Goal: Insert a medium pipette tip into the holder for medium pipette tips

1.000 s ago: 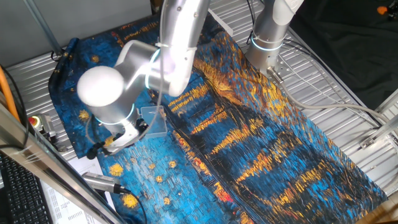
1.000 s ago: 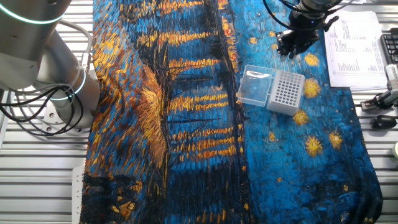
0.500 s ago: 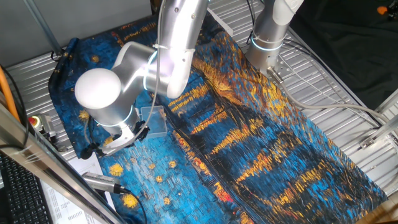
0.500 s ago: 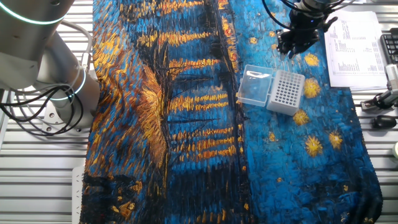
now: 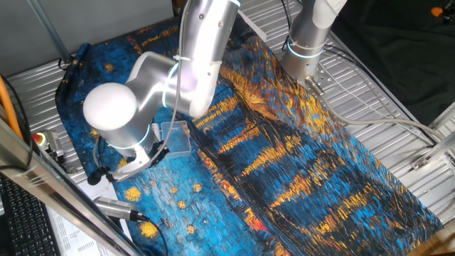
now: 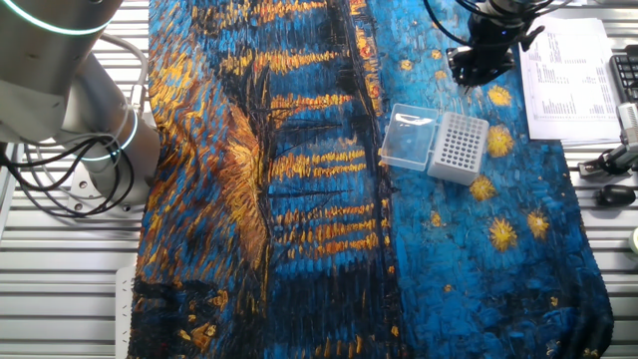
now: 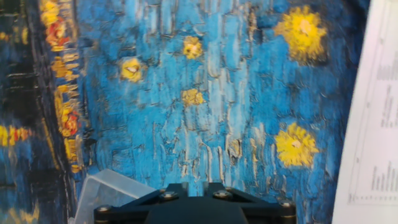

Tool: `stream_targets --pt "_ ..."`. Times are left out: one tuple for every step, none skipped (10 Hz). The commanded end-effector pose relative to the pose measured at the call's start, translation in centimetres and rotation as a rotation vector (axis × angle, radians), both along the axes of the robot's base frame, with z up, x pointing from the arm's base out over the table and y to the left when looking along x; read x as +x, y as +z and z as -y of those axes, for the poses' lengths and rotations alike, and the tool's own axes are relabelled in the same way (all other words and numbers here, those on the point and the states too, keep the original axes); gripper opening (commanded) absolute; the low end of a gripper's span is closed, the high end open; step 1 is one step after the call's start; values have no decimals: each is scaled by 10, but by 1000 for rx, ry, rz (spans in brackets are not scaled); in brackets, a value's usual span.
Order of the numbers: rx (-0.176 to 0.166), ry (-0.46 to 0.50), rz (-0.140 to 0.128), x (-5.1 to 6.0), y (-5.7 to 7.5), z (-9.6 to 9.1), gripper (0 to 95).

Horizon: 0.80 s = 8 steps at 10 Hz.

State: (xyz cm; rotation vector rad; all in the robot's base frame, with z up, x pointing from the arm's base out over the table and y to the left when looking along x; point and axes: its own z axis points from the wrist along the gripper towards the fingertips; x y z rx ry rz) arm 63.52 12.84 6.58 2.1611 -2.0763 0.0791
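Jaws in sight and closed: the black gripper mount (image 7: 194, 204) at the foot of the hand view, a dark blur (image 6: 479, 58) in the other fixed view; gripping or empty could not be told. No medium pipette tip made out anywhere, between the jaws or on the counter. Hung above the blue-and-yellow painted cloth (image 7: 217, 93), a corner of the clear see-through plastic box (image 7: 109, 193) just beside the mount at lower left, a white printed sheet (image 7: 373, 137) along the right edge.

Set apart from the jaws on the cloth: the small white square block with a dense grid of dark holes (image 6: 458, 147), upright, touching the clear box (image 6: 408, 138) along one side.

Handling, as judged: tip presumably very light, thin-walled plastic, smooth and slippery, tapered, apt to flex or skew under a hard pinch. Best taken at the wider collar end, narrow point left free and kept plumb over one hole. Block light, liable to slide under sideways push.
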Motion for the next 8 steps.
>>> stream_targets --pt "0 4 1 -2 1 3 0" --pt "2 1 1 -2 1 5 190" --pt "4 0 -1 -2 1 5 190" --pt "1 1 -1 -2 1 5 190" --pt "1 1 -1 -2 1 5 190" --pt "1 1 -2 -2 1 5 190" --pt "-1 0 -3 -2 1 5 190" --pt "-4 -2 -7 -2 2 6 190"
